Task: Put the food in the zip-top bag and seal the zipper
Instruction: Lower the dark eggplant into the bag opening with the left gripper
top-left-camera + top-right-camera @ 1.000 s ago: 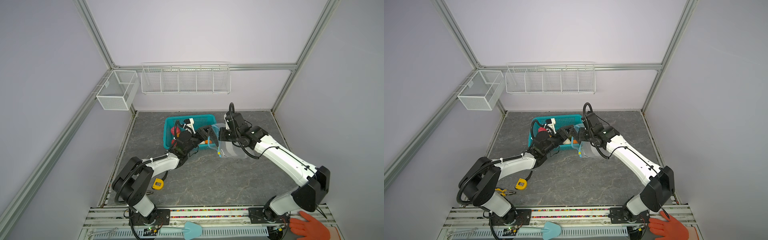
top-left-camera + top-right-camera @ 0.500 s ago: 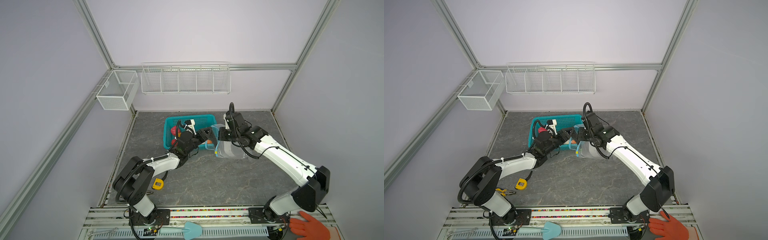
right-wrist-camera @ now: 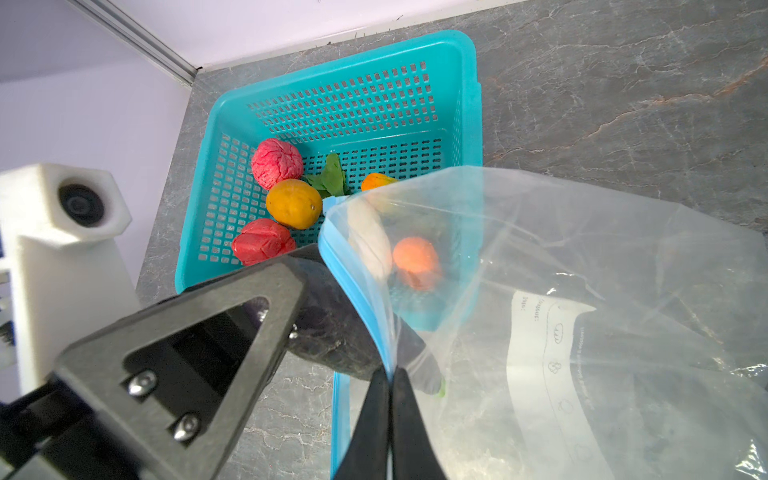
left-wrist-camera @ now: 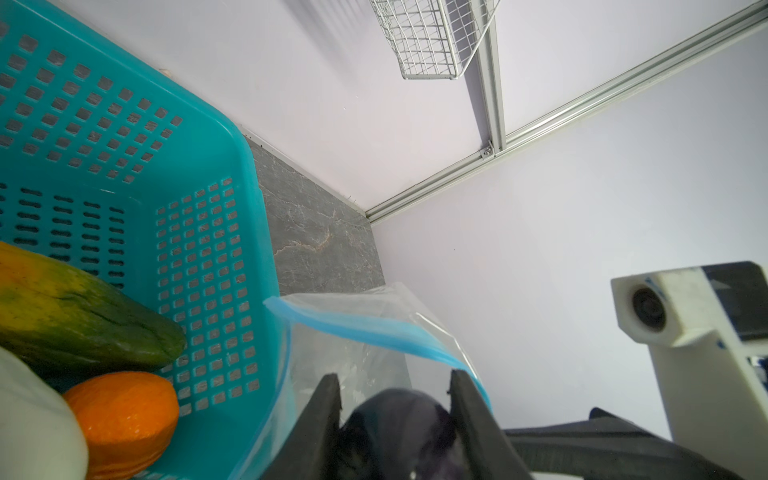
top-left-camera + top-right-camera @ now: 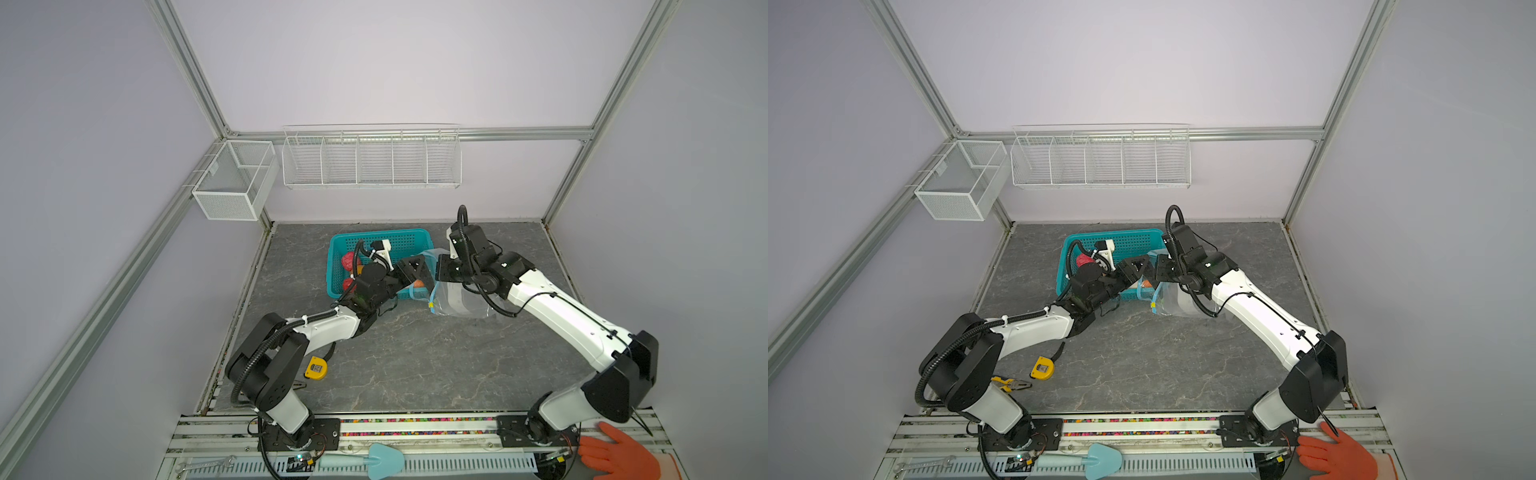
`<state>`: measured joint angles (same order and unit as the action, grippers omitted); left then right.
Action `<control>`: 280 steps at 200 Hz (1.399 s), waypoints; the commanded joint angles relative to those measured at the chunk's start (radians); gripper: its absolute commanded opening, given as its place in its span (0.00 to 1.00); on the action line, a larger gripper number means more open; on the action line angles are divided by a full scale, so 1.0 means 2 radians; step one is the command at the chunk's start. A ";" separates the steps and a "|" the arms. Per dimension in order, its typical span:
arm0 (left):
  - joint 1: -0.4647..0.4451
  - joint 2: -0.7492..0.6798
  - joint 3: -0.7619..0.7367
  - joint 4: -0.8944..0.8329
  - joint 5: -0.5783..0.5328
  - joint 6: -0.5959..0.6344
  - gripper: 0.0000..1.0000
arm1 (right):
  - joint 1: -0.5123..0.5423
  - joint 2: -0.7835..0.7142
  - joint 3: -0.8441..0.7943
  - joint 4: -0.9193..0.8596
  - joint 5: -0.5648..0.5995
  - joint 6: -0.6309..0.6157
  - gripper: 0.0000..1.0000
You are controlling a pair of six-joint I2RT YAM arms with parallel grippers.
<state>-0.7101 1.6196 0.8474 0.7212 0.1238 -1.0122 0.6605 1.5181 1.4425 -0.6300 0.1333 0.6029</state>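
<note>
My left gripper (image 4: 394, 380) is shut on a dark purple food piece (image 4: 399, 428) and holds it at the mouth of the zip-top bag (image 3: 582, 291). My right gripper (image 3: 390, 372) is shut on the bag's light-blue zipper (image 3: 353, 282) and holds that edge up. In both top views the two grippers (image 5: 411, 270) (image 5: 440, 274) meet beside the teal basket (image 5: 374, 241), with the bag (image 5: 461, 301) lying to the right and its yellow slider (image 5: 431, 305) at the lower corner. The rest of the food lies in the basket: pink-red (image 3: 276, 162), yellow-orange (image 3: 294, 203), red (image 3: 259, 241), a green leaf (image 3: 334, 178).
A white piece (image 3: 370, 245) and an orange piece (image 3: 415, 257) show through the bag's film. A yellow tape measure (image 5: 316, 368) and pliers (image 5: 1011, 384) lie by the left arm's base. Wire baskets (image 5: 370, 160) hang on the back wall. An orange glove lies at the front right.
The bag's mouth edge has shifted slightly left toward the left gripper. Both grippers keep their holds and have barely moved.
</note>
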 commanded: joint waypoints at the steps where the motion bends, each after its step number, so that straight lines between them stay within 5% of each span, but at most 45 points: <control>1: -0.002 -0.009 0.000 0.013 -0.014 -0.010 0.06 | -0.003 0.005 0.008 0.008 -0.004 0.009 0.06; 280: -0.002 -0.031 0.002 0.043 -0.042 -0.011 0.09 | -0.004 0.006 0.031 0.009 -0.001 0.010 0.06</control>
<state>-0.7101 1.5963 0.8471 0.7952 0.0608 -1.0534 0.6605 1.5433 1.4872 -0.6220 0.1188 0.6067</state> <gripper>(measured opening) 0.376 0.065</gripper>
